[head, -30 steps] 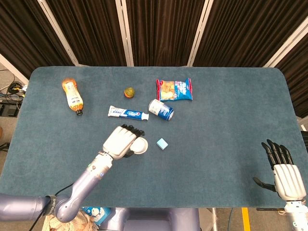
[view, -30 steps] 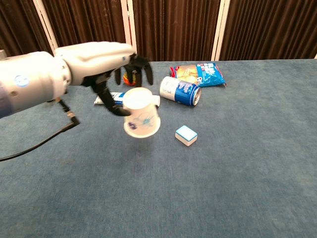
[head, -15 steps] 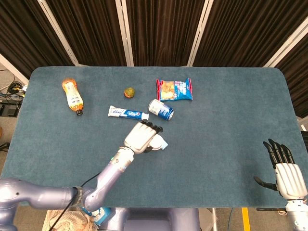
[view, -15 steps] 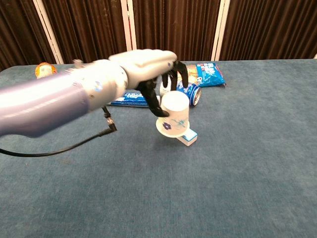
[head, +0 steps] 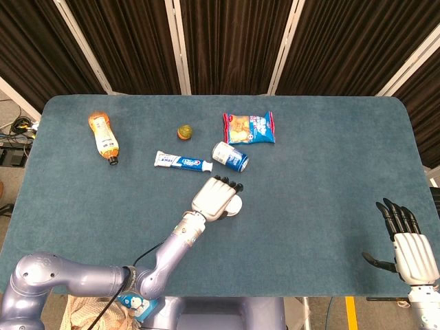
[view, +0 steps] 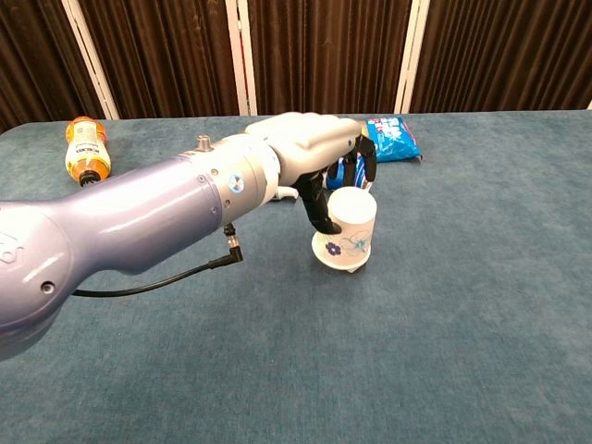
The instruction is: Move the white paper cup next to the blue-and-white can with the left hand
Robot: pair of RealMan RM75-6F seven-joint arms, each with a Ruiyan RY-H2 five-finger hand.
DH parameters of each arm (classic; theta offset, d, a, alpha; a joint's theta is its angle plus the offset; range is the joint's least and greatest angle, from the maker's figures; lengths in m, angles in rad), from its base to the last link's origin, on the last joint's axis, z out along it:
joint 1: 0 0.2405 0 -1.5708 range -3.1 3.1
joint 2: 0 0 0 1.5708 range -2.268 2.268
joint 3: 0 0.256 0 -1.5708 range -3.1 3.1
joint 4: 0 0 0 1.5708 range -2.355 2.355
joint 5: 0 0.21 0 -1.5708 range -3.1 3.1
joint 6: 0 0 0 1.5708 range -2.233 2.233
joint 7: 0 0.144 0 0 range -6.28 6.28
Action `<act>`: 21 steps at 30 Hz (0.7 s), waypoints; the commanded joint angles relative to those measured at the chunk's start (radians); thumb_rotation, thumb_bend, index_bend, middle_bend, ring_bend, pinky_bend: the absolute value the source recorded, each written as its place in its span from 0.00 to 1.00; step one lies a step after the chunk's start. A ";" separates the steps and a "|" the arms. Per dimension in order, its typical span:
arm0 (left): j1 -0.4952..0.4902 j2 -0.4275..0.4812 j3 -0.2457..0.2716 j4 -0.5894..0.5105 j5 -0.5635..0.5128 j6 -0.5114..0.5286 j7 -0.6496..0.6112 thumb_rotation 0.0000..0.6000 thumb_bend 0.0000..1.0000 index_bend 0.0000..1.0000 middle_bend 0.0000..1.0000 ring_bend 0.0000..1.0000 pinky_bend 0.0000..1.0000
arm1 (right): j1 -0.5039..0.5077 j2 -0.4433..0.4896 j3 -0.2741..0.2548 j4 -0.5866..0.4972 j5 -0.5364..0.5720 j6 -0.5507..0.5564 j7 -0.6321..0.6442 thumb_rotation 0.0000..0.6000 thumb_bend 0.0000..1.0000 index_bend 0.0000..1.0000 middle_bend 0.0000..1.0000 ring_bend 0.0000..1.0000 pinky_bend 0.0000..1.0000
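Observation:
My left hand (head: 215,197) grips the white paper cup (view: 347,231), which has a blue flower print. The cup is upside down and slightly tilted, with its wide rim (head: 234,207) just above the cloth. The blue-and-white can (head: 230,157) lies on its side a short way beyond the hand. In the chest view the left hand (view: 314,153) covers most of the can (view: 349,170). My right hand (head: 407,242) hovers at the table's near right corner, its fingers spread and holding nothing.
A white-and-blue toothpaste tube (head: 183,161) lies left of the can, and a snack bag (head: 249,128) lies behind it. A small round ball (head: 184,131) and an orange bottle (head: 103,134) sit further left. The dark curtains stand behind the table.
My left hand has carried the cup to the right and towards the can, lowering it. The small blue block is now hidden under the cup and hand. The right hand has barely moved.

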 commanded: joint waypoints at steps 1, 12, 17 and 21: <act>-0.005 -0.008 0.008 0.011 -0.001 0.002 0.004 1.00 0.20 0.28 0.37 0.30 0.37 | 0.000 0.000 0.000 0.000 0.000 0.000 0.001 1.00 0.07 0.00 0.00 0.00 0.00; -0.007 0.000 0.028 -0.018 -0.060 0.016 0.047 1.00 0.10 0.07 0.06 0.08 0.14 | 0.002 0.003 -0.003 0.000 -0.003 -0.005 0.008 1.00 0.07 0.00 0.00 0.00 0.00; 0.038 0.060 0.031 -0.108 -0.019 0.073 0.000 1.00 0.10 0.06 0.05 0.08 0.14 | 0.001 0.002 -0.004 0.002 -0.006 -0.002 0.003 1.00 0.07 0.00 0.00 0.00 0.00; 0.108 0.156 0.071 -0.219 0.051 0.139 -0.043 1.00 0.10 0.05 0.04 0.08 0.14 | 0.000 0.001 -0.004 0.003 -0.003 -0.003 -0.003 1.00 0.07 0.00 0.00 0.00 0.00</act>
